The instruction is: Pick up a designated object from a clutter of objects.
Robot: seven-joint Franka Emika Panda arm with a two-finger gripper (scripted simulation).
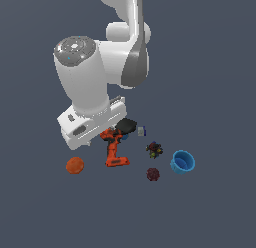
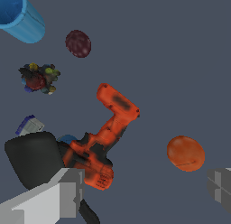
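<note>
Claw fingers stand wide apart in the wrist view, one pale grey finger on one side and the other at the frame's far edge, with nothing between them and nothing touched. In the exterior view the fingers are hidden behind the white hand body, which hangs above the clutter.

The orange ball lies alone on the dark grey surface, at the exterior view's left end of the group and clear of its neighbours. In the wrist view the same ball sits near the finger at the frame's edge, not touching it, with bare surface all round it.

Nearest to it is the orange-red drill, lying flat, a plain gap between the two. One end of the drill meets the black pan, and a small white-and-blue item lies just beside the pan. Further toward the exterior view's right are the dark multicoloured lump, the dark maroon ball and the blue cup, each apart from the others and well apart from the orange ball.

Open surface stretches on every side of the group; no edge of it shows in either view.
</note>
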